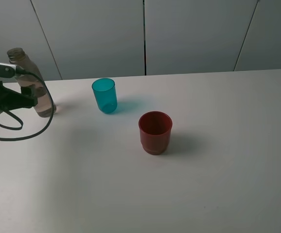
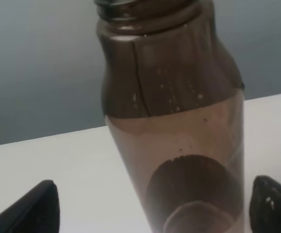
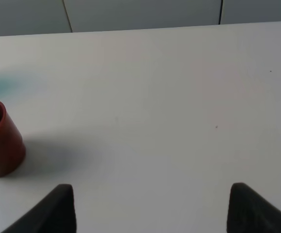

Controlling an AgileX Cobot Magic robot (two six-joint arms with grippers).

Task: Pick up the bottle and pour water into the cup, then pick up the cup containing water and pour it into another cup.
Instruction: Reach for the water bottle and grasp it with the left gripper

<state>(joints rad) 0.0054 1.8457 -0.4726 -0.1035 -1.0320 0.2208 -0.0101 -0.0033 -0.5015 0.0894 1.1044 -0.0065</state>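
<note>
Surface: a plain white table, matt and lit evenly. Pale grey wall panels with dark seams stand behind its far edge.

The bottle stands on its base near the far left corner. Its long axis is vertical or close to it, and the open threaded neck points up. In the high view it leans slightly toward the left edge; I cannot tell whether that is a real tilt. A liquid line shows partway up its body.

The cup is upright, mouth up, toward the far edge left of the middle. The red cup is upright near the centre, well apart from it.

The left gripper is spread wide with the bottle ahead of its fingertips. I see no contact on either side. A black cable loops below it.

The right gripper is partly open above bare table and has hold of nothing.
</note>
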